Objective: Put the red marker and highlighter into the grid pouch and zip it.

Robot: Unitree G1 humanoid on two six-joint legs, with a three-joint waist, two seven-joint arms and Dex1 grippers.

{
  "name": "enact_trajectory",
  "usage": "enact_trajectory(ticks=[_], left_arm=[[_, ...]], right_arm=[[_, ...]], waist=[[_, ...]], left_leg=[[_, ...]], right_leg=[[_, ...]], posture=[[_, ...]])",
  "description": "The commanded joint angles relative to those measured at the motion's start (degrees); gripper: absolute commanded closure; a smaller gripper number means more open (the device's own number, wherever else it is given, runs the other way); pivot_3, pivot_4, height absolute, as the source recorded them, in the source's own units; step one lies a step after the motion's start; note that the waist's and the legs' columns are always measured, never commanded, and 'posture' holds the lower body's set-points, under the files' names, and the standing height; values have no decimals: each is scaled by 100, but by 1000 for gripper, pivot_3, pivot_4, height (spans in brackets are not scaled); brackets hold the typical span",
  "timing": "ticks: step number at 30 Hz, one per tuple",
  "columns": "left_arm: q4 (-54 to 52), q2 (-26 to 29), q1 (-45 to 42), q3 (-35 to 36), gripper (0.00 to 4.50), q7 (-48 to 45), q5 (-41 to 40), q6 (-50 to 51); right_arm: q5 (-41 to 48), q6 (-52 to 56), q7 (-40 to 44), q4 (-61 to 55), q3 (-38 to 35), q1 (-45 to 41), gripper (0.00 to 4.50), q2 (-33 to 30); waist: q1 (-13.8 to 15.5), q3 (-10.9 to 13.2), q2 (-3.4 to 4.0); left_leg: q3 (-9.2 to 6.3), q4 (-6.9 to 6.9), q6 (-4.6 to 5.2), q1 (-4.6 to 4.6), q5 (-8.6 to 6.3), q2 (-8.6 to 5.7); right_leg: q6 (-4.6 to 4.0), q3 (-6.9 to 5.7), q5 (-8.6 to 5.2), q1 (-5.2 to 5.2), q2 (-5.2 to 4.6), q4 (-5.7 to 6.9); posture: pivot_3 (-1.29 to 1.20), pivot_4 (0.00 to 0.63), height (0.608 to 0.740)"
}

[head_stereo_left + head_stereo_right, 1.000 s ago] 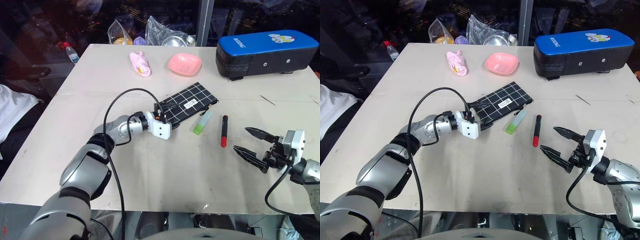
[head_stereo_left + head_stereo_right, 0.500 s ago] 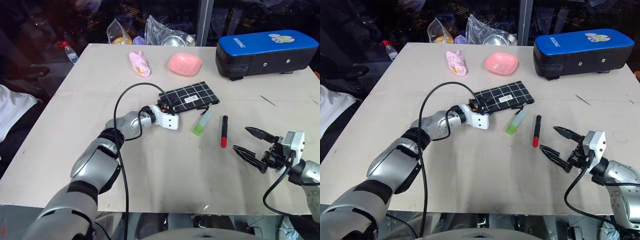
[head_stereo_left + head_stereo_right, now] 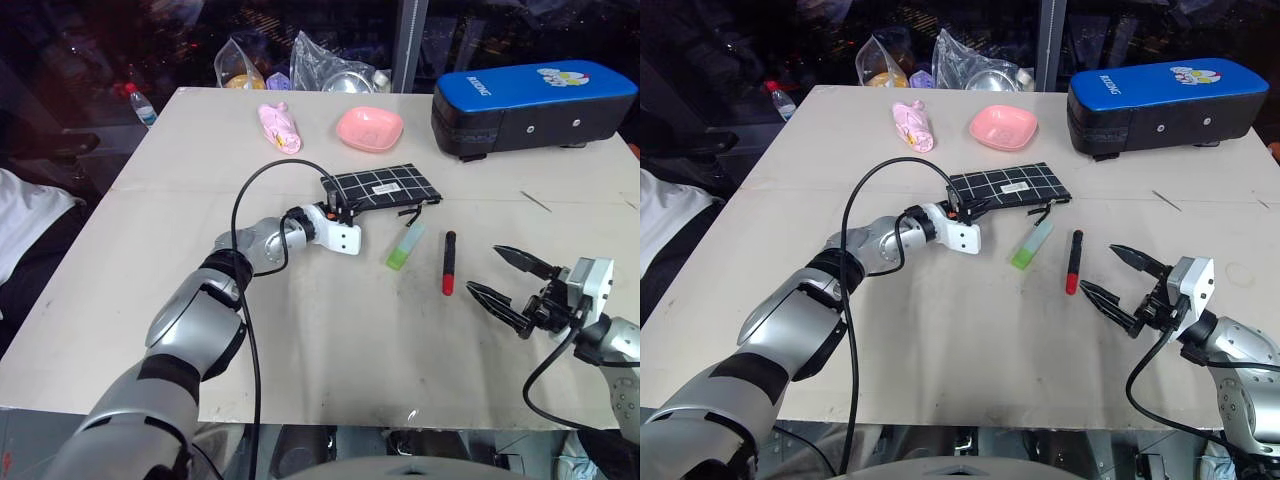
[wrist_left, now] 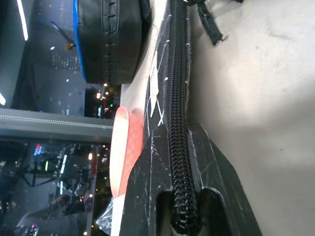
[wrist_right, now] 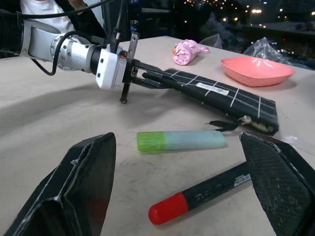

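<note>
- Black fingers of my right gripper (image 3: 512,285) stand spread wide and empty, hovering just above the table (image 3: 300,340) at my near right.
- Just beyond them lies the red marker (image 3: 448,262), flat on the table, and to its left the highlighter (image 3: 405,245), the two near each other but apart.
- Further out, my left gripper (image 3: 338,210) has its fingers (image 4: 162,162) clamped shut on the near edge of the grid pouch (image 3: 385,187), pinching it along the zipper line at the pouch's left end; the pouch looks tipped up on that edge rather than lying flat.
- At the pouch's right end the black zipper pull (image 3: 408,213) trails onto the table.
- My judgement: the pouch mouth does not look open from here, so both sticks are yet to go in.
- Risk: with the grip right on the zipper teeth, I could be holding the mouth closed, and the pouch may drag or flop over if I pull.
- Risk: reaching for the marker with such wide fingers could nudge it so it rolls, perhaps into the highlighter.
- Far side: a pink dish (image 3: 369,128), a pink bundle (image 3: 281,127) and a blue-and-black case (image 3: 535,105), well clear.
</note>
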Motion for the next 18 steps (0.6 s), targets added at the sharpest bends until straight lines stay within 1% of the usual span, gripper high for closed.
enact_trajectory(ticks=[1,5,9,14,16,18], left_arm=[[8,-62,-82,-18,4437,120,-27,-68],[-4,-63,-68,59,4437,136,-122,-120],[-88,-16,-15,329,4437,-168,-515,-289],[-480,-19,247,1081,4437,-1140,-1786,-310],[-833,-2,429,1337,4437,-1650,-2308,-218],[-1517,-2,751,1611,4437,-2393,-3087,102]], right_arm=[[26,-171,-21,-4,-250,9,457,-19],[11,-254,48,92,-257,43,457,-29],[11,-290,67,164,-225,-1,457,-48],[-67,-301,38,233,-85,-156,457,-11],[-68,-227,-90,202,-45,-267,457,43],[-68,-104,-304,122,22,-431,457,137]], waist=[[1,0,0],[6,0,0],[-5,1,-1],[-21,2,1],[-20,2,1],[-25,2,1]], left_leg=[[0,0,0,0,0,0],[1,0,0,0,0,0],[0,0,0,0,0,0],[-2,0,-6,0,4,3],[-1,-1,-7,1,4,3],[-2,0,-8,1,5,3]], right_leg=[[0,1,0,0,0,0],[0,1,0,0,0,0],[0,2,0,0,0,-1],[0,1,0,-1,0,1],[0,1,0,-2,1,2],[0,2,0,-2,1,1]], posture=[[0,150,740],[0,150,740],[0,150,740],[0,150,740],[0,150,740],[0,150,740]])
